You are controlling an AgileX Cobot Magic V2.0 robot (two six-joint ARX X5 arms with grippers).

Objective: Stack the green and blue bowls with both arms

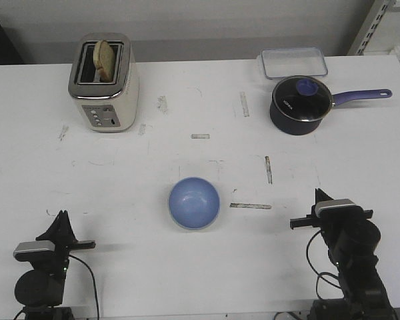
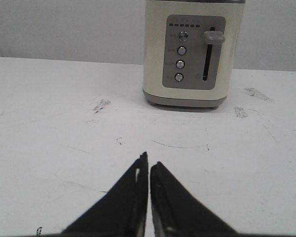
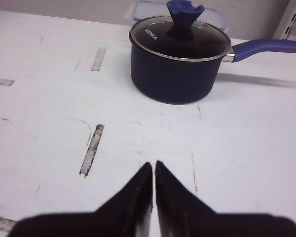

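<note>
The light blue bowl [image 1: 194, 202] sits upright and empty on the white table [image 1: 120, 173], near the front middle. No green bowl shows in any view. My left gripper [image 1: 62, 215] rests at the front left, well apart from the bowl; in the left wrist view [image 2: 149, 159] its jaws are shut and empty. My right gripper [image 1: 318, 194] rests at the front right, also apart from the bowl; in the right wrist view [image 3: 153, 164] its jaws are shut and empty. The bowl shows in neither wrist view.
A cream toaster [image 1: 105, 83] with a slice of bread stands at the back left, straight ahead of the left gripper [image 2: 193, 52]. A dark navy saucepan [image 1: 300, 105] with lid and purple handle stands at the back right [image 3: 177, 59]. A clear container [image 1: 292, 63] lies behind it.
</note>
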